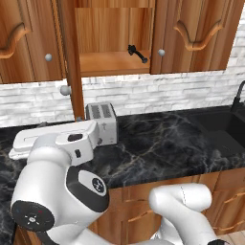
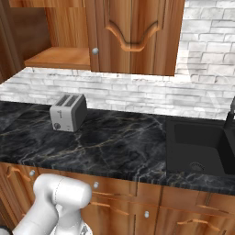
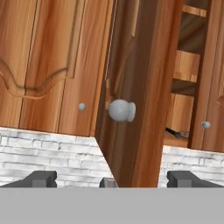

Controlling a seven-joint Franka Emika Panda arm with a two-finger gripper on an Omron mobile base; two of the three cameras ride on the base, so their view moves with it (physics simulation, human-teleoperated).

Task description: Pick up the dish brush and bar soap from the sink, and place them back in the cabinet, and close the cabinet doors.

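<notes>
Jaws stand wide apart with nothing between them: in the hand view the two dark finger tips of the gripper (image 3: pixel 109 179) rise near the bottom corners, and between them, higher up, stands the edge of an open reddish-brown wooden cabinet door (image 3: pixel 140 87) with its round silver knob (image 3: pixel 121 110) facing the camera. To the right of that door the inside of the reddish-brown wooden wall cabinet (image 3: pixel 186 65) shows a shelf, and a small dark shape low on the cabinet floor is probably the slim black dish brush (image 3: pixel 174 131) (it is mostly hidden by the door frame).

From the left base view, the brush (image 1: pixel 137 53) lies on the wooden floor of the open cabinet (image 1: pixel 112 62), toward its right side. The open door (image 1: pixel 72 52) stands edge-on, its knob (image 1: pixel 65 90) just above the arm's white hand. A silver two-slot toaster (image 1: pixel 103 122) sits on the black marble counter (image 1: pixel 162 143), and a corner of the black sink (image 1: pixel 225 124) shows at the right.

From the right base view, the toaster (image 2: pixel 69 111) is well apart from the black sink basin (image 2: pixel 195 147) with its round drain, and the cabinet floor (image 2: pixel 57 57) appears at the upper left.
</notes>
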